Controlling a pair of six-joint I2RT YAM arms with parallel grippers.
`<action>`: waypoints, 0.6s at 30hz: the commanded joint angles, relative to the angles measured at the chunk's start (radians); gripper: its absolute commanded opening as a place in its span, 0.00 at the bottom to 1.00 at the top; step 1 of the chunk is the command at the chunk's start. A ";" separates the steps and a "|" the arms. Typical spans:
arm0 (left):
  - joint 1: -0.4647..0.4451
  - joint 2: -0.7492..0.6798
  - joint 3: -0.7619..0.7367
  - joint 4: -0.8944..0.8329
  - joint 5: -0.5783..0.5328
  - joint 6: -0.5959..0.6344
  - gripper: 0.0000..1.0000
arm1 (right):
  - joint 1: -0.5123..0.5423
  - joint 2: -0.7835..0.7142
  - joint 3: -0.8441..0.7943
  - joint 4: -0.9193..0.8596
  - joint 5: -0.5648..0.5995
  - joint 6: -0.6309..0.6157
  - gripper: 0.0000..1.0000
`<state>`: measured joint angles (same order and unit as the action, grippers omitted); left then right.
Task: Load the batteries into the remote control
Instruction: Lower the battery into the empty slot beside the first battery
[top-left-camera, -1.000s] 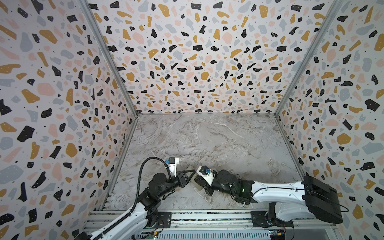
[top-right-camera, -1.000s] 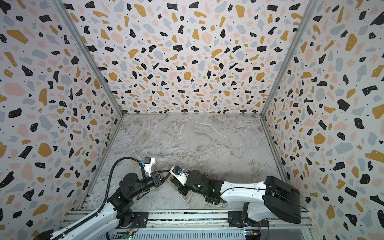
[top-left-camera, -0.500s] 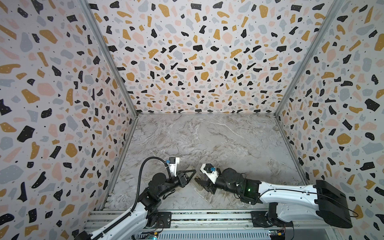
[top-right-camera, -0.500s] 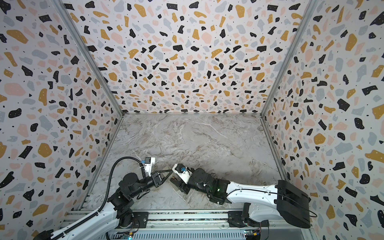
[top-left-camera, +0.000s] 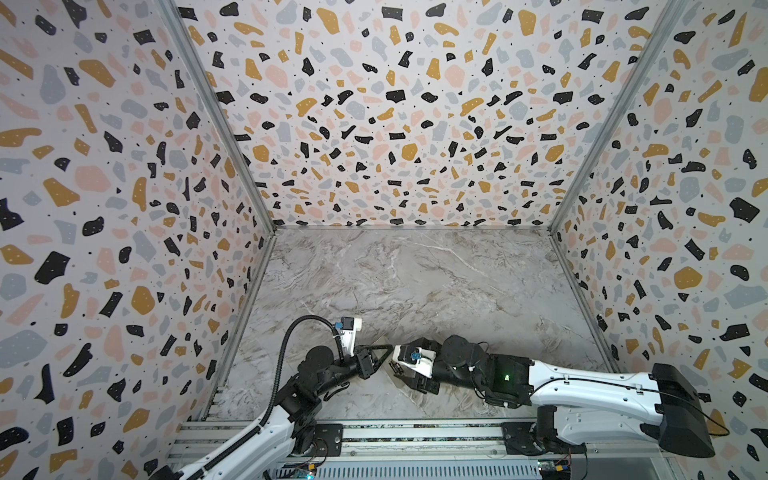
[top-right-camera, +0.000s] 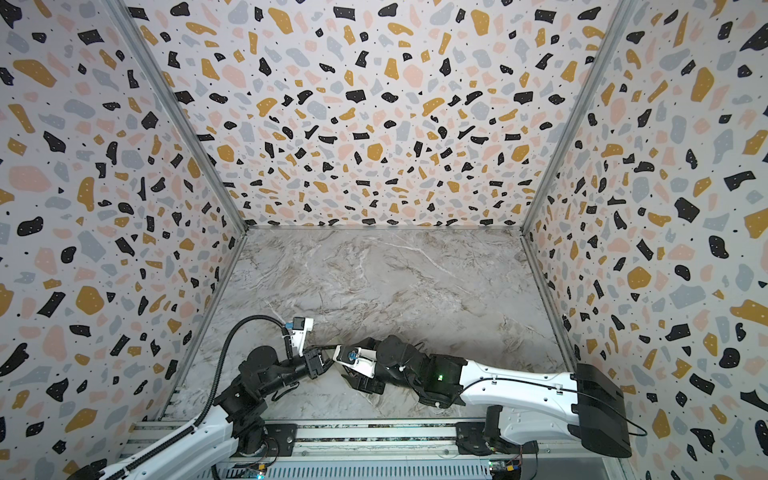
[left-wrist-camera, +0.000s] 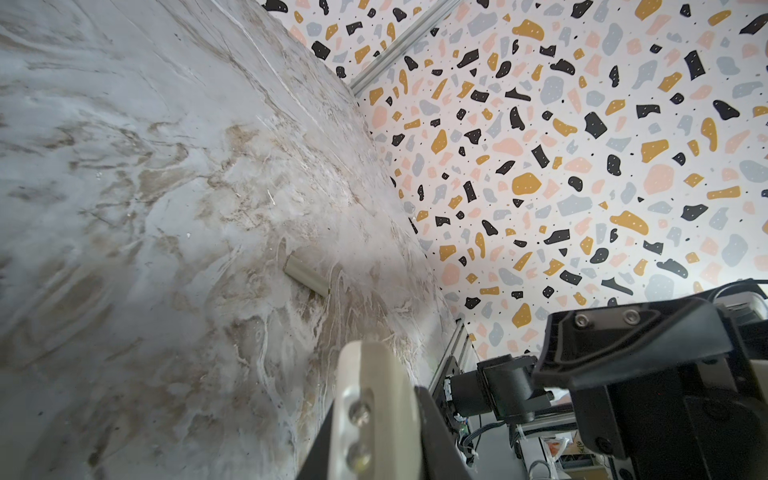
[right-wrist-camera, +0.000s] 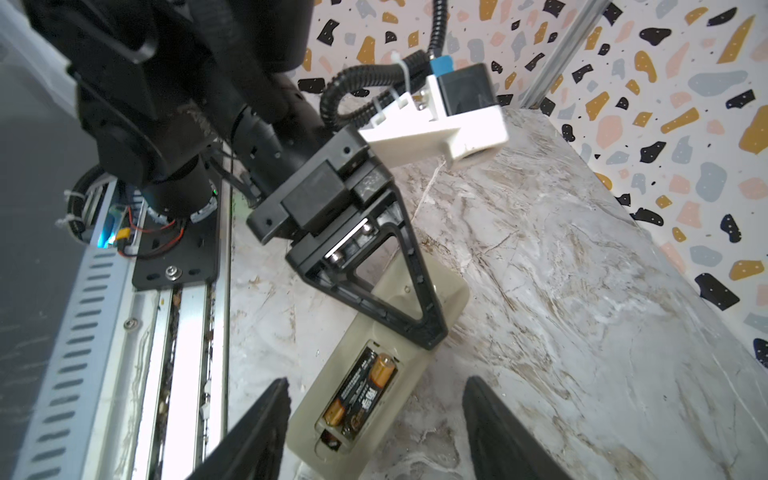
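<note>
Black left end effector (right-wrist-camera: 430, 338), clenched, tip on the remote control (right-wrist-camera: 399, 299) at the table's (right-wrist-camera: 540, 291) 6 o'clock; both batteries (right-wrist-camera: 361, 390) lie in its open bay. Right end effector (right-wrist-camera: 376, 380) spread, empty, over them. Loading looks done; next likely needs the pale cover piece (left-wrist-camera: 306, 275) fetched.

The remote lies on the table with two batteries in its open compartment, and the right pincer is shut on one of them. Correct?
Not quite: the right wrist view shows the right pincer open, fingers wide apart, gripping nothing. The two batteries do lie in the remote control's open compartment.
</note>
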<state>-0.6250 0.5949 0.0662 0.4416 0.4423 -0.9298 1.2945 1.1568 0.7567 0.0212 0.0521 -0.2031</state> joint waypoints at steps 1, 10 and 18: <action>-0.005 -0.016 0.038 -0.008 0.050 0.034 0.00 | 0.011 -0.004 0.049 -0.140 -0.014 -0.129 0.68; -0.005 0.006 0.048 -0.035 0.117 0.069 0.00 | 0.011 0.047 0.111 -0.232 -0.071 -0.259 0.57; -0.013 0.005 0.044 -0.032 0.126 0.062 0.00 | 0.012 0.108 0.148 -0.244 -0.054 -0.319 0.46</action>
<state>-0.6315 0.6037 0.0666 0.3660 0.5419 -0.8776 1.3029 1.2652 0.8619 -0.1909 -0.0063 -0.4816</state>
